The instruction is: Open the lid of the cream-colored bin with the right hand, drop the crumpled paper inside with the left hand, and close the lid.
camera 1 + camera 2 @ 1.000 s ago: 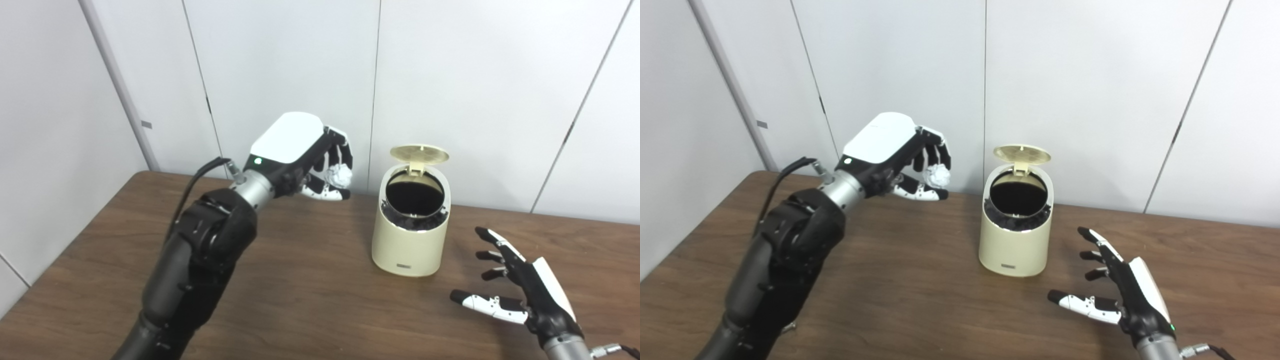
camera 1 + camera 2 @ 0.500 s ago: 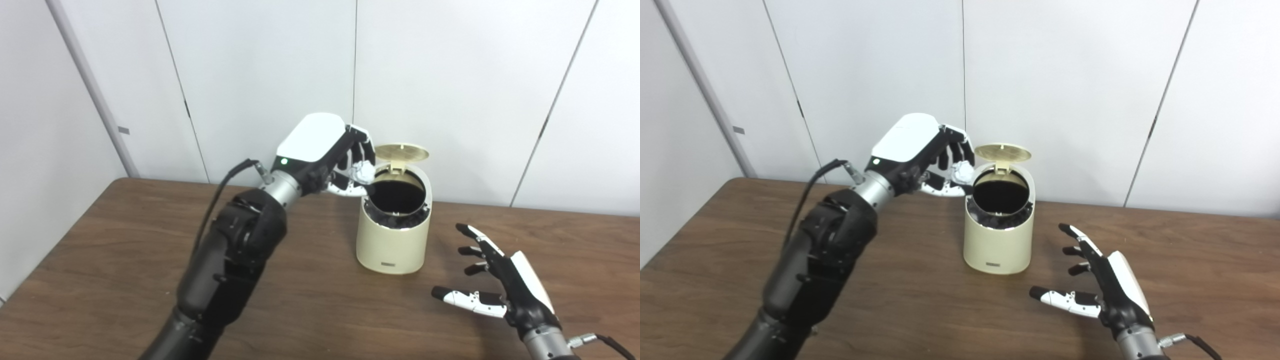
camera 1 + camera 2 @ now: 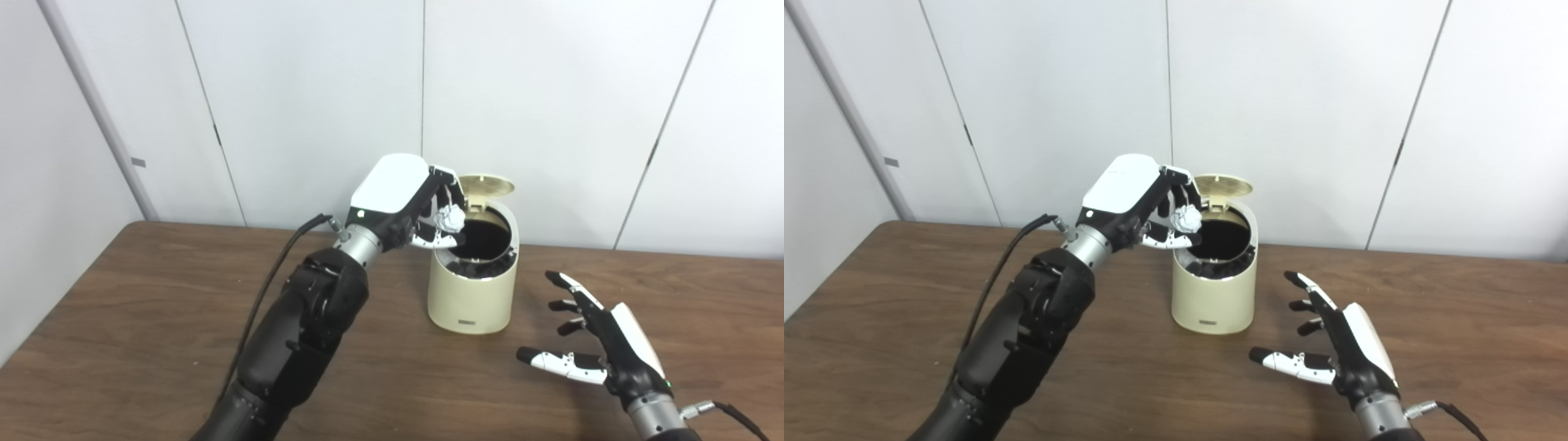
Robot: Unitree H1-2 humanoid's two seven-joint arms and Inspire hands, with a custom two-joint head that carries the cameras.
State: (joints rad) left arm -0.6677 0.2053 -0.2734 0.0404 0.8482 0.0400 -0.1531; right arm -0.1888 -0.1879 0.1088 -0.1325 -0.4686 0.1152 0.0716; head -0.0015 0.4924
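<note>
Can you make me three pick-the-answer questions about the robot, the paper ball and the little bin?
1. Where is the crumpled paper?
A. on the table
B. in the left hand, at the bin's mouth
C. in the right hand

2. What colour is the bin?
A. cream
B. blue
C. red

3. How is the lid?
A. shut
B. taken off
C. flipped up

Answers:
1 B: the fingers curl around it beside the dark opening.
2 A: its wall is pale cream.
3 C: it stands raised at the back, and the right hand waits open, holding nothing.
</note>
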